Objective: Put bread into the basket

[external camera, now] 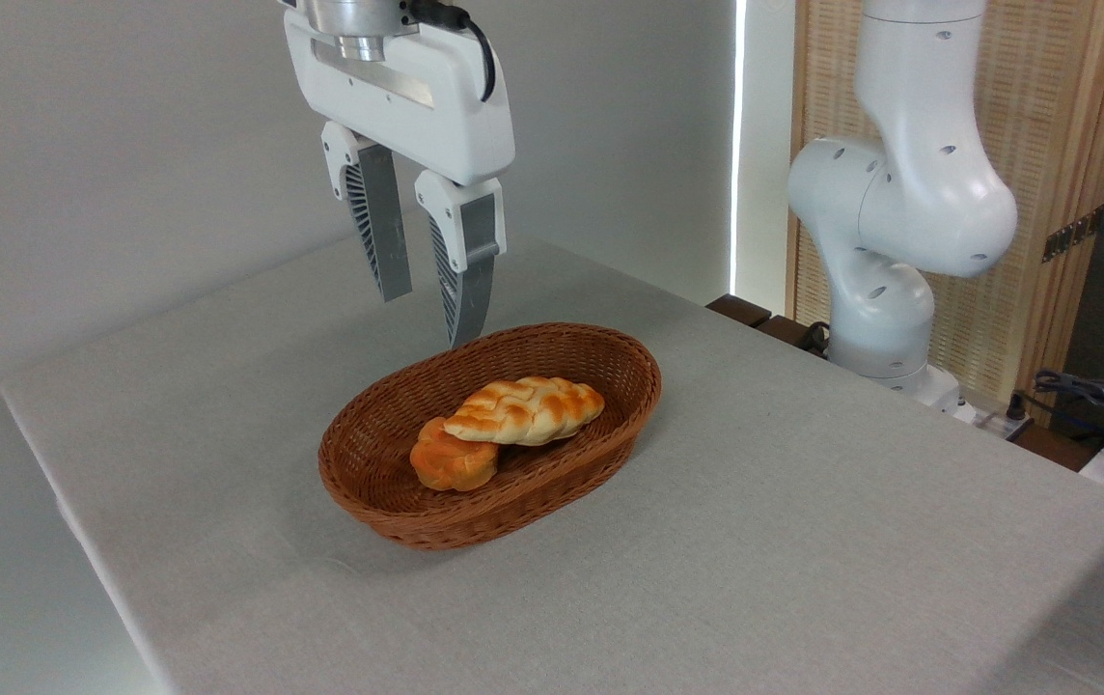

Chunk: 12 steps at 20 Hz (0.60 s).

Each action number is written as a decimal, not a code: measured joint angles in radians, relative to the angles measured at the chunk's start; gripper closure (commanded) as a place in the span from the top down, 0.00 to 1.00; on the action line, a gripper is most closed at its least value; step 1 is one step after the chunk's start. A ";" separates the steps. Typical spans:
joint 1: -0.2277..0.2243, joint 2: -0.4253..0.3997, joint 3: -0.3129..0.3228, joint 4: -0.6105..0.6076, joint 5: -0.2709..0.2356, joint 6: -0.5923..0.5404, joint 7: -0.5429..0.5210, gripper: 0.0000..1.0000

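Tabletop (803, 541): covered in pale grey cloth, set against a plain light wall. Basket (398, 516): oval, woven wicker, reddish-brown, shallow with a rimmed edge; stands near the middle of the table, long axis running from lower left to upper right. Bread (525, 409): long braided loaf, pale cream with golden-brown patches; lies inside the basket, toward its right half, its left end resting on the bun. Bun (451, 460): small, round, orange; also inside the basket, at the left end of the loaf and partly under it. Gripper (431, 314): white body, two grey ribbed fingers (383, 232) pointing down; jaws fully open, nothing held between them; hangs in the air above the far left rim of the basket, clear of both the wicker and the bread. Robot arm (899, 203): white, jointed, its base at the right rear table edge, before a slatted wooden panel.
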<state>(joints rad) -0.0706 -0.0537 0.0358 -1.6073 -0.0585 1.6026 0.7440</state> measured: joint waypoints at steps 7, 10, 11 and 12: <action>0.004 0.014 -0.040 0.000 0.077 -0.027 -0.001 1.00; 0.007 0.017 -0.041 0.000 0.094 -0.027 -0.001 1.00; 0.007 0.017 -0.042 0.000 0.095 -0.027 -0.001 1.00; 0.008 0.017 -0.042 0.000 0.096 -0.027 -0.001 1.00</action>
<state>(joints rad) -0.0629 -0.0369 -0.0061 -1.6074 0.0378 1.5755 0.7428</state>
